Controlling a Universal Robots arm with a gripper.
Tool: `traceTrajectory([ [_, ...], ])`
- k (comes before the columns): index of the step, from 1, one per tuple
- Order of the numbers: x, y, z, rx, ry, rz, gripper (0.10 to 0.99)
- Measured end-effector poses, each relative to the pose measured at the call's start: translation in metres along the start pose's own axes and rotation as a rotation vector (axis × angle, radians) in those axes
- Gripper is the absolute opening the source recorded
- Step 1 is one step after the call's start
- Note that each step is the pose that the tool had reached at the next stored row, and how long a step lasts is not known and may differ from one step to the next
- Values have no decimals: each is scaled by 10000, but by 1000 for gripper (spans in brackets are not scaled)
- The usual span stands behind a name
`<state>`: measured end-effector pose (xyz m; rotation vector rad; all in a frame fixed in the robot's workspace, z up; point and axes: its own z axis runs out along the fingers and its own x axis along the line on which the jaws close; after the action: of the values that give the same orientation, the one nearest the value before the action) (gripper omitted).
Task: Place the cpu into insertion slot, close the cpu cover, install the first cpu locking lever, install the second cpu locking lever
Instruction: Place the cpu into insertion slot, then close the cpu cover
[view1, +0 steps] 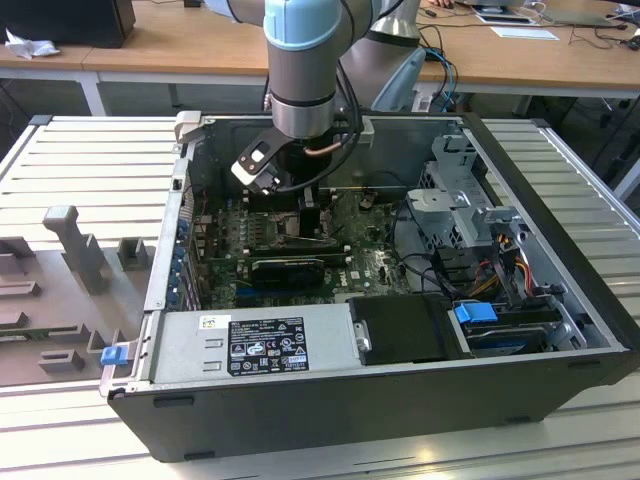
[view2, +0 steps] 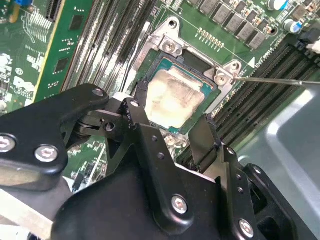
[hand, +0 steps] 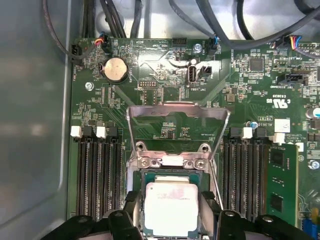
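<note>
The cpu (view2: 175, 97) (hand: 171, 207), a silvery square chip with a thin green rim, lies in the insertion slot (view2: 172, 50) (hand: 150, 176) on the green motherboard. My gripper (view2: 171, 114) (hand: 171, 216) (view1: 300, 215) hangs straight over it. Its two black fingers (view2: 139, 100) are open on opposite sides of the chip. The cpu cover (hand: 176, 108), a thin metal frame, stands raised at the far side of the slot. A thin wire locking lever (view2: 272, 80) stands loose beside the slot.
Long black memory slots (hand: 97, 175) flank the socket on both sides. The open computer case (view1: 560, 230) walls the work area in. A power supply (view1: 250, 340) and drive cage (view1: 460, 200) sit inside, and cables (hand: 220, 20) hang nearby.
</note>
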<state>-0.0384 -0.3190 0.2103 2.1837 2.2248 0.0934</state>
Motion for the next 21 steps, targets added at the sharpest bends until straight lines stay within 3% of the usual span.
traceTrajectory([
  [2,-1,1,-12,2,-158,-9,459],
  [3,-3,1,-12,3,-225,-13,341],
  [4,-4,1,-20,8,-282,-17,278],
  [5,-3,2,-29,8,-314,-19,220],
  [6,-3,2,-35,8,-328,-20,220],
  [8,-3,3,-43,7,-338,-20,106],
  [18,-1,6,-90,7,-344,-21,106],
  [21,-6,63,-89,133,-327,-18,106],
])
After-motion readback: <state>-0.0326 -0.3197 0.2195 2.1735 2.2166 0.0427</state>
